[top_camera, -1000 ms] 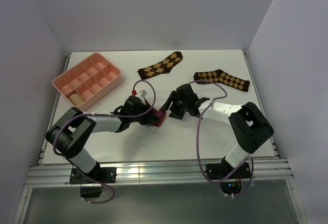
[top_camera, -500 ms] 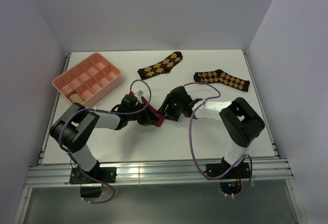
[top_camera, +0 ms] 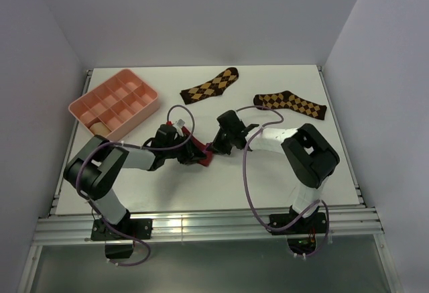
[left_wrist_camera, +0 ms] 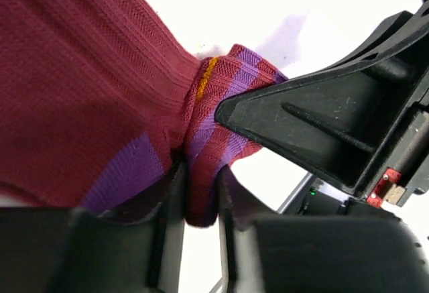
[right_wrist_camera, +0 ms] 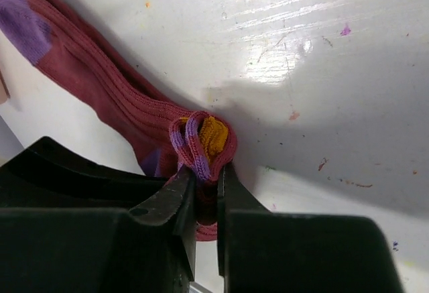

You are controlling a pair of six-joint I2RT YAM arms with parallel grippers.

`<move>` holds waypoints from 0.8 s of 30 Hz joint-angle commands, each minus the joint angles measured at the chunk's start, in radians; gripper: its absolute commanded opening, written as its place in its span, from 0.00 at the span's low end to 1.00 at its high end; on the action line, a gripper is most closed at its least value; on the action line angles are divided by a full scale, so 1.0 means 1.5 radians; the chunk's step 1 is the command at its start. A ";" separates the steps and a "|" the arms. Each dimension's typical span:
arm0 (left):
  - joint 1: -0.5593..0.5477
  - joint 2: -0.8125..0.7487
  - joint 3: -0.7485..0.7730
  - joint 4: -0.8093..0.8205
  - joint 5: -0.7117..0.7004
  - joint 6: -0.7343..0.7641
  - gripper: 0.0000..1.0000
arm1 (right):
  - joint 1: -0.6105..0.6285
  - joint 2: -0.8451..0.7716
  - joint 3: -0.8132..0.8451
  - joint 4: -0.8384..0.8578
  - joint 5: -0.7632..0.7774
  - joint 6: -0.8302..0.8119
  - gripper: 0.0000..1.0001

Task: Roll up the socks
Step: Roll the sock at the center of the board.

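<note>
Change: right tool moved in, clamped on crimson sock at rolled cuff; left tool pinching same sock.

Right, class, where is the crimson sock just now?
In the top view the crimson sock lies mid-table, gripped by the left fingers and the right fingers, nearer the arms' bases than the left argyle sock.

Left end effector and right end effector clamped.

Black-and-white arms, purple cables, perhaps a red connector.
</note>
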 commanded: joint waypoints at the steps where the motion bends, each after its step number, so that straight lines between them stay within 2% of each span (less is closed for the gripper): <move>1: 0.004 -0.038 -0.007 -0.095 -0.062 0.053 0.28 | 0.002 0.023 0.038 -0.095 0.044 -0.019 0.05; 2: 0.003 -0.047 -0.005 -0.102 -0.071 0.060 0.30 | 0.002 0.025 0.043 -0.114 0.042 -0.019 0.00; 7: -0.027 -0.136 0.006 -0.152 -0.152 0.132 0.42 | 0.003 0.045 0.099 -0.188 0.044 -0.030 0.00; 9: -0.049 -0.177 0.017 -0.172 -0.230 0.174 0.46 | 0.003 0.056 0.119 -0.228 0.046 -0.036 0.00; 12: -0.119 -0.216 0.038 -0.199 -0.365 0.242 0.48 | 0.003 0.074 0.156 -0.271 0.040 -0.045 0.00; 14: -0.182 -0.224 0.048 -0.201 -0.422 0.276 0.51 | 0.003 0.084 0.176 -0.290 0.034 -0.051 0.00; 15: -0.203 -0.221 0.058 -0.202 -0.481 0.304 0.51 | 0.004 0.085 0.180 -0.292 0.029 -0.053 0.00; 18: -0.266 -0.192 0.083 -0.208 -0.568 0.346 0.52 | 0.004 0.090 0.188 -0.294 0.024 -0.057 0.00; 24: -0.336 -0.104 0.124 -0.195 -0.668 0.409 0.52 | 0.003 0.096 0.194 -0.294 0.010 -0.063 0.02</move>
